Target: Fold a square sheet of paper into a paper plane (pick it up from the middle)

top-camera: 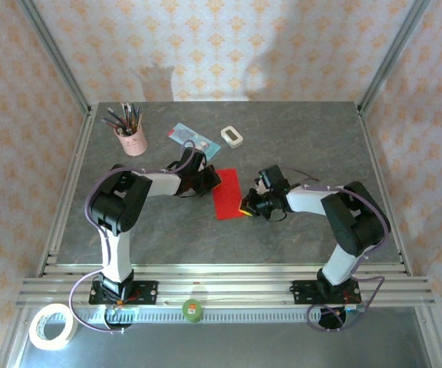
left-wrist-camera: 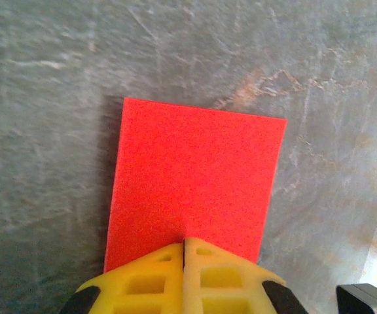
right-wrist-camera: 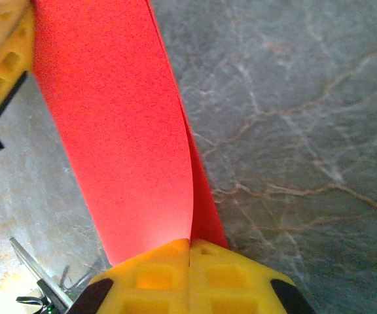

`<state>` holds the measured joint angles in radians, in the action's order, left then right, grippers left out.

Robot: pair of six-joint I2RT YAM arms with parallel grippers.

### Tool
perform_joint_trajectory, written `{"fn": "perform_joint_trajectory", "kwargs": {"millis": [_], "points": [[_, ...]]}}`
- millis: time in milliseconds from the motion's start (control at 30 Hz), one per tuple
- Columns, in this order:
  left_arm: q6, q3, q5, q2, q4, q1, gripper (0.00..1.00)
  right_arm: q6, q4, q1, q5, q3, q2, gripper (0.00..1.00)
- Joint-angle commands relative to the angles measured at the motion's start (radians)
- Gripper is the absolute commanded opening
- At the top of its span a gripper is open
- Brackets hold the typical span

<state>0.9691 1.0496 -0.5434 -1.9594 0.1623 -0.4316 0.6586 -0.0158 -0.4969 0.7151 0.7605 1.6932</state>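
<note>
The square sheet of paper (top-camera: 227, 192) is bright red and lies folded into a narrow rectangle mid-table. My left gripper (top-camera: 212, 182) is at its upper left edge. In the left wrist view its yellow fingers (left-wrist-camera: 184, 242) are shut, tips resting on the flat sheet's (left-wrist-camera: 195, 176) near edge, with nothing pinched between them. My right gripper (top-camera: 245, 207) is at the sheet's lower right corner. In the right wrist view it (right-wrist-camera: 190, 242) is shut on the sheet (right-wrist-camera: 123, 131), whose two layers curve together into the jaws. A left finger (right-wrist-camera: 2, 59) shows at the far end.
A pink cup of pens (top-camera: 131, 138) stands at the back left. A light blue card (top-camera: 188, 136) and a small white block (top-camera: 232, 136) lie behind the sheet. A tape roll (top-camera: 52, 326) and a green roll (top-camera: 192, 310) sit beside the arm bases.
</note>
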Motion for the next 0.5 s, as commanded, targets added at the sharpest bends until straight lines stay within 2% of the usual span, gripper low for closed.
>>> {"fn": "perform_joint_trajectory", "kwargs": {"millis": [0, 233, 467], "points": [[-0.015, -0.012, 0.000, 0.084, 0.051, -0.005, 0.05, 0.042, -0.037, -0.003, -0.038, -0.027, -0.056, 0.03], [-0.006, -0.022, 0.019, 0.034, 0.036, -0.005, 0.05, 0.138, 0.012, -0.011, -0.058, -0.079, -0.113, 0.03], [-0.019, 0.001, 0.036, -0.017, -0.020, -0.005, 0.05, 0.159, 0.043, -0.016, -0.029, -0.086, -0.124, 0.03]]}}
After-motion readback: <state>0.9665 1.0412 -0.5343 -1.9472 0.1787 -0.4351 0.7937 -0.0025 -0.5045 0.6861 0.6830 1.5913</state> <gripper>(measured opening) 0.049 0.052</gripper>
